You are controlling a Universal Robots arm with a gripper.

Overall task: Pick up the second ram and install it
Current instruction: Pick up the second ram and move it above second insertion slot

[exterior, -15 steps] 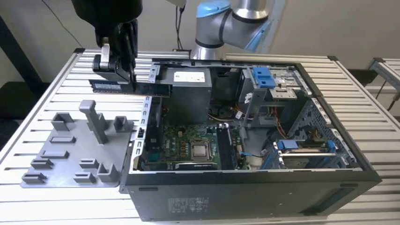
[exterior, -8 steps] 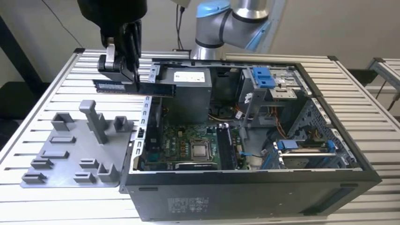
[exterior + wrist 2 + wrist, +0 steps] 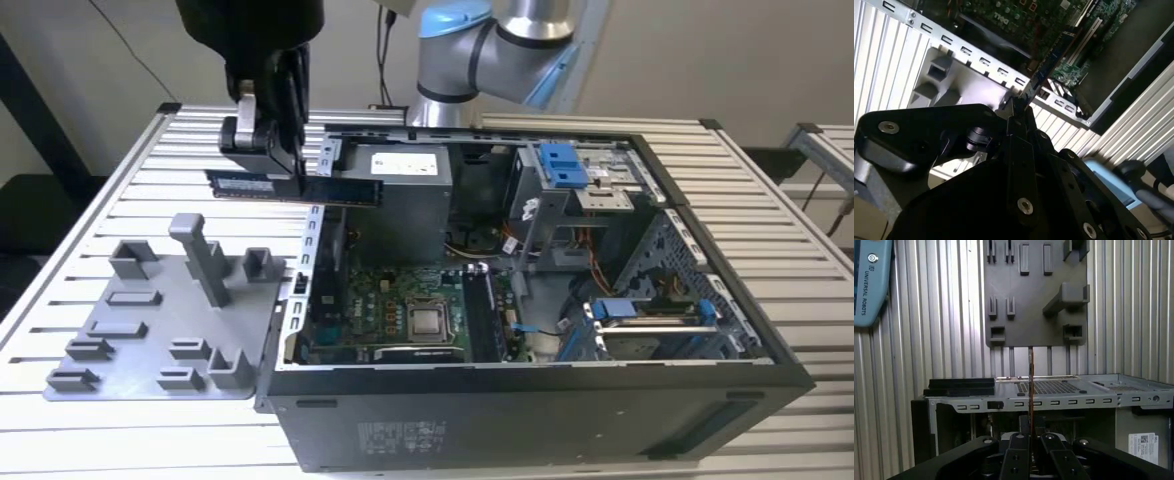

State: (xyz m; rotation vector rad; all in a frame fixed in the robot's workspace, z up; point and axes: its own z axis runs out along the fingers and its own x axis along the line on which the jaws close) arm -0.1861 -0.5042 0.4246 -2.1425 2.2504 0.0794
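On ribbed metal desk [image 3: 80, 210], at the exterior view's left: grey moulded holder [image 3: 134, 335], blocky slots. Then black claw [image 3: 267, 160] pinching the ram [image 3: 334, 190], flat dark stick, long axis level, pointing toward that view's right, above open steel case [image 3: 534, 420] wall. In first wrist view, ram [image 3: 1031, 385] edge-on: thin line.

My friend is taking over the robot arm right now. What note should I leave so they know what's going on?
Gripper: jaws shut on the thin dark ram stick, held roughly level in the air.
Stick: above the wall of the open black computer case on the exterior view's left, near the grey plastic holder plate.
Done: stick picked up.
Left: not yet seated on the green motherboard.
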